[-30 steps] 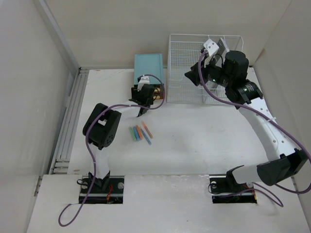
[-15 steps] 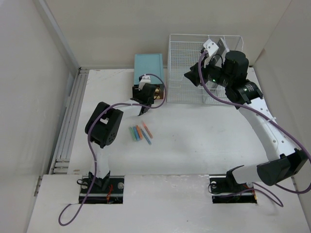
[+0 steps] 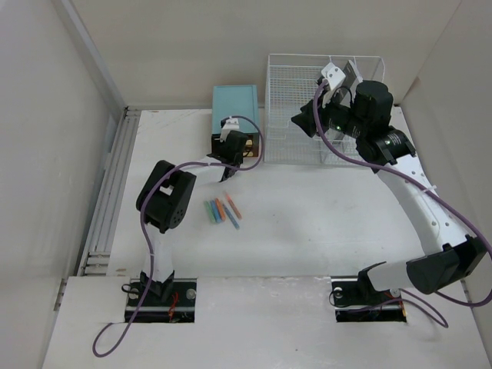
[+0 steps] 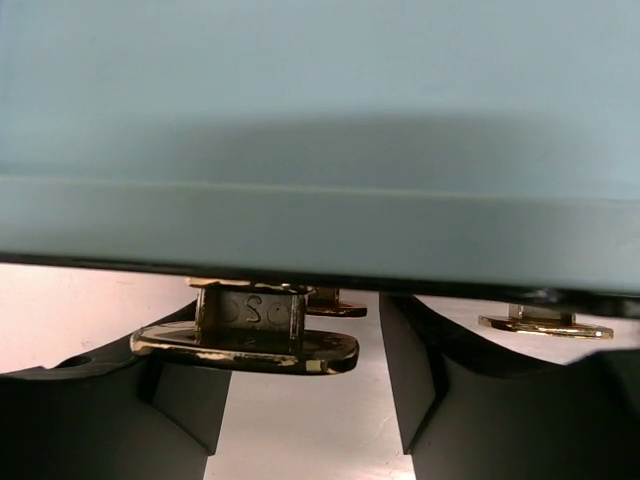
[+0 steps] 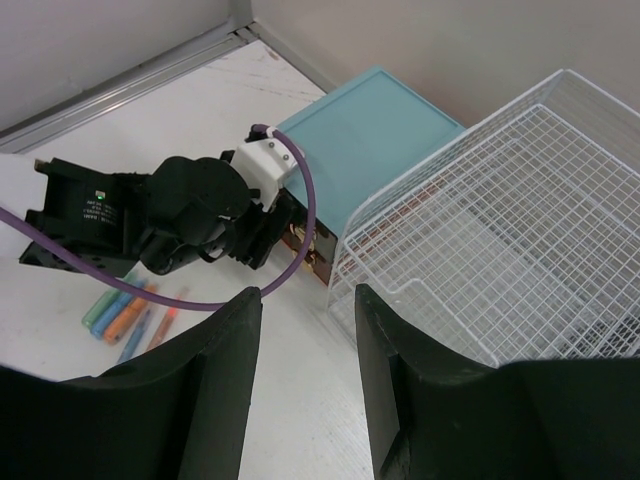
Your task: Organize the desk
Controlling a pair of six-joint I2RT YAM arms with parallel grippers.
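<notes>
The white desk holds a teal drawer box at the back. My left gripper is right at the box's front face. In the left wrist view the teal front fills the top, and the gripper is open, its left finger just under a brass drawer handle without closing on it. Several coloured markers lie on the desk in front of the box. My right gripper is open and empty, held high over the wire rack's front edge; in its own view it looks down on the left gripper.
A white wire-mesh rack stands right of the teal box and also shows in the right wrist view. Silver rails run along the desk's left edge. Walls close the back and sides. A second brass handle sits to the right.
The left arm's elbow has shifted slightly up and right, bringing the left gripper a little closer to the drawer front. The right arm has not moved.
</notes>
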